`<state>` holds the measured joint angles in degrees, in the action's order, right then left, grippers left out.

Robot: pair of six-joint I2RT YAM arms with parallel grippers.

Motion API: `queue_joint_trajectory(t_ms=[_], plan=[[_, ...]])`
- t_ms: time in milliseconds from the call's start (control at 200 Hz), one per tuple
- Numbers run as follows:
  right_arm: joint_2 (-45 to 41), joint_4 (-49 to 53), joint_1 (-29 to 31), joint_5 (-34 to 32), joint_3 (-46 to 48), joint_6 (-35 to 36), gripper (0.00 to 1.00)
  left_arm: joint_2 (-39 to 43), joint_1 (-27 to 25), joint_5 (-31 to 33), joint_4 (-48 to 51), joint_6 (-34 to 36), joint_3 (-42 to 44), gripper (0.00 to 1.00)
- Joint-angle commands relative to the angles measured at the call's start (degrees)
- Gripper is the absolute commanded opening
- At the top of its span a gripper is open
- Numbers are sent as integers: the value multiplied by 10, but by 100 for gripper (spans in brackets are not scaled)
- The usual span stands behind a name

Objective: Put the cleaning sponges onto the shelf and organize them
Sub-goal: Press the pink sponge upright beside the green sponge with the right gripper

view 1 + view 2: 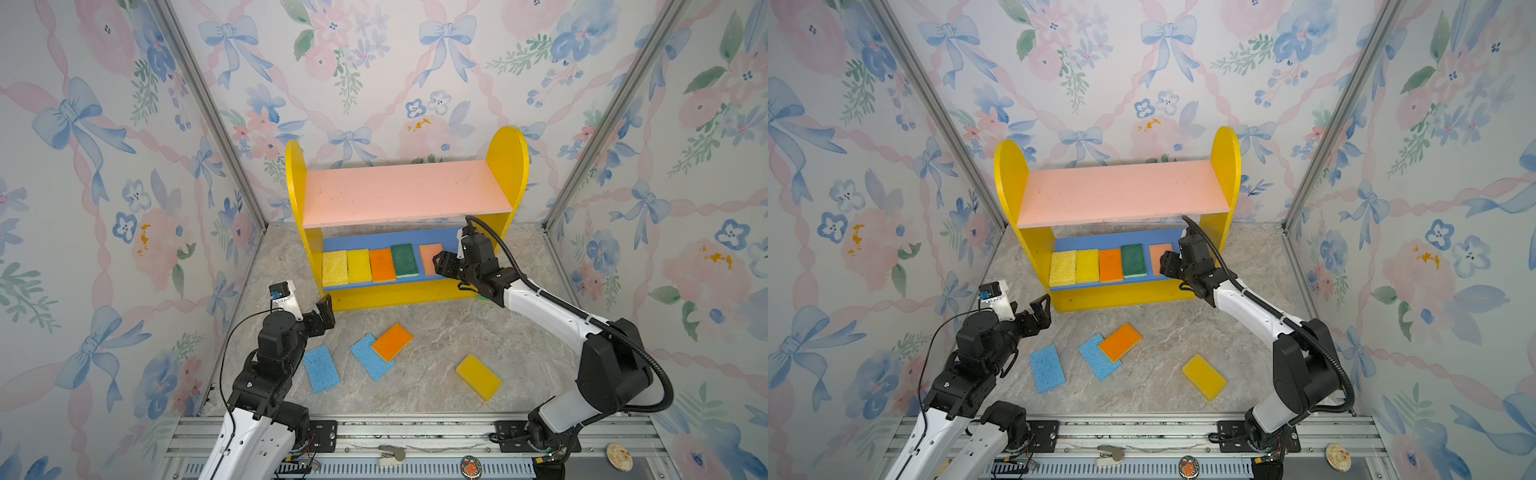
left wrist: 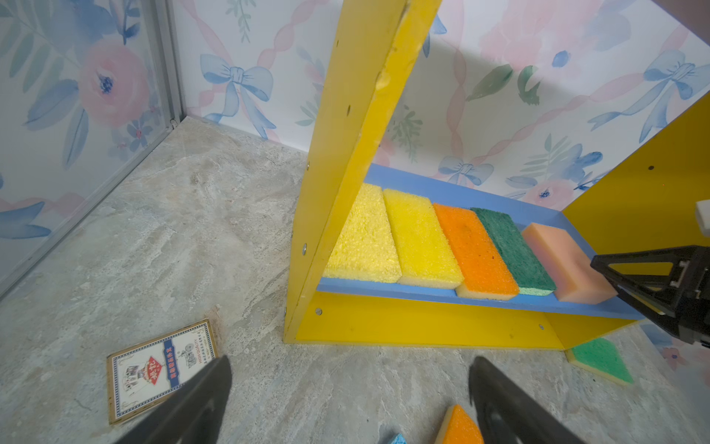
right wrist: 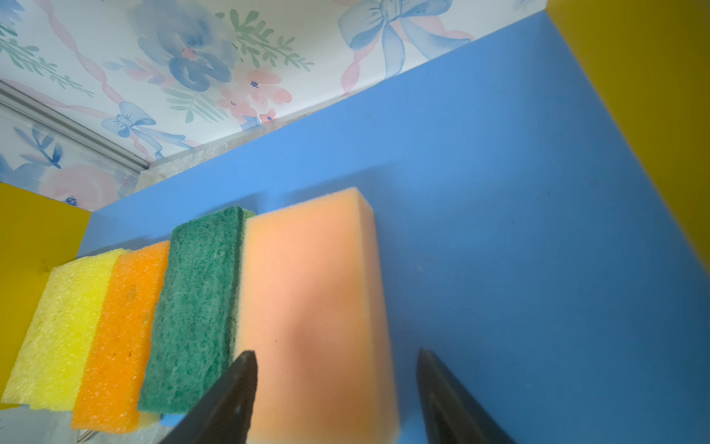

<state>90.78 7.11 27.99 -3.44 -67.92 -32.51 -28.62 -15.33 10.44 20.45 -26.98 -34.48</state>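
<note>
Right wrist view: peach sponge [image 3: 311, 292] lies between spread fingers of the right end effector [image 3: 336, 351].

My right tool [image 1: 439, 262] reaches into the shelf [image 1: 508, 166] at the peach sponge [image 1: 430, 252], last in a row of five; my left tool [image 1: 325, 311] hangs over the tabletop [image 1: 436, 332].

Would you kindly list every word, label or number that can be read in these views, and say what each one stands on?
"HIGH QUALITY": on the small printed card box, seen in the left wrist view.
Characters on the box's blue band and its finer print: too small to read.
Round badge at the near edge in a top view: too blurred to read.
Nothing else shows readable text.
</note>
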Motion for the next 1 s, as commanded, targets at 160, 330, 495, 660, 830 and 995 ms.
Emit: queue_joint_trajectory(t_ms=[160, 330, 495, 660, 830, 995], plan=[[29, 20, -24, 32, -46, 45, 72, 1, 5, -13, -3, 12, 8, 98], [69, 29, -29, 63, -76, 62, 72, -3, 4, -17, -4, 13, 8, 98], [93, 27, -28, 94, -94, 60, 71, -4, 3, -21, -4, 14, 8, 98], [104, 10, -25, 127, -99, 59, 69, -5, 3, -22, -5, 15, 8, 98], [108, 11, -22, 140, -103, 63, 69, -5, 4, -23, -4, 14, 8, 98], [101, 45, -23, 102, -105, 65, 73, -5, 4, -23, -5, 14, 8, 98]])
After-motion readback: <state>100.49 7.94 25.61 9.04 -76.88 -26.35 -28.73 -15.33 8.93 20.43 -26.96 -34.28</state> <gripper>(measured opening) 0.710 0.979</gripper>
